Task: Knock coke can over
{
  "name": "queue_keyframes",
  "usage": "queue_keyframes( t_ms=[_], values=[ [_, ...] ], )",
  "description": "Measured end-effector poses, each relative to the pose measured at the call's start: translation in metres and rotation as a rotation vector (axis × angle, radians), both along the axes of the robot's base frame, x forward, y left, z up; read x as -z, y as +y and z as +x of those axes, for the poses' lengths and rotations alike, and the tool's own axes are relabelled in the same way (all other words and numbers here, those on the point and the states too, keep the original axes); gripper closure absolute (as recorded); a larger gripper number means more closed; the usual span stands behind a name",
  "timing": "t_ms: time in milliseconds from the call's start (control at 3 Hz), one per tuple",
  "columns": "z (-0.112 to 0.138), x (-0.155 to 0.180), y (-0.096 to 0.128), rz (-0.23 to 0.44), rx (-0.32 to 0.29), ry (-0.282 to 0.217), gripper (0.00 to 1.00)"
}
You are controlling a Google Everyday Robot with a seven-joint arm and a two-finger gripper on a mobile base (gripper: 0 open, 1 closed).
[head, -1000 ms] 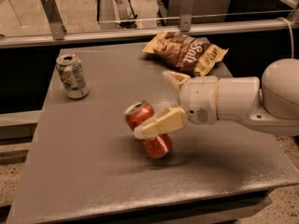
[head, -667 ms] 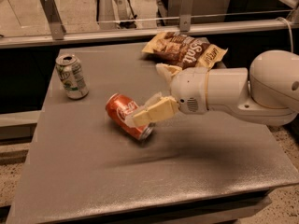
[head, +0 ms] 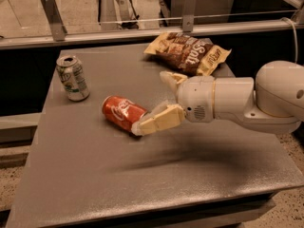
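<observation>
The red coke can (head: 122, 112) lies on its side on the grey table (head: 142, 175), a little left of the middle, its silver end hidden behind my finger. My gripper (head: 151, 102) comes in from the right on a white arm (head: 237, 103) and is open. Its lower tan finger (head: 159, 120) rests against the can's right end. The upper finger (head: 171, 78) is apart from the can, behind it to the right.
A white-and-green can (head: 72, 78) stands upright at the table's left rear. A brown chip bag (head: 190, 52) lies at the back, just behind my gripper. A metal rail (head: 142, 32) with posts runs along the far edge.
The coke can has gone from tilted in the gripper's reach to lying flat on its side, further left. My gripper has followed it to the left.
</observation>
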State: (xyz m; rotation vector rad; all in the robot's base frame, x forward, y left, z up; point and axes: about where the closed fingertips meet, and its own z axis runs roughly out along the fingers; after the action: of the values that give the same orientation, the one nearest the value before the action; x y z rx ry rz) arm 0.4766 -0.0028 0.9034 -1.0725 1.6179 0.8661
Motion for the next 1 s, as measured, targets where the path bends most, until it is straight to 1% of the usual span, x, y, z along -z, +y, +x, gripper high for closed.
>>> queue_keyframes(
  t_ms=[333, 667, 1000],
  values=[
    [-0.006, 0.012, -0.021, -0.017, -0.042, -0.041, 0.0],
    [-0.006, 0.02, -0.061, -0.049, -0.044, -0.097, 0.0],
    [-0.004, 0.017, -0.114, -0.06, 0.013, -0.162, 0.0]
  ],
)
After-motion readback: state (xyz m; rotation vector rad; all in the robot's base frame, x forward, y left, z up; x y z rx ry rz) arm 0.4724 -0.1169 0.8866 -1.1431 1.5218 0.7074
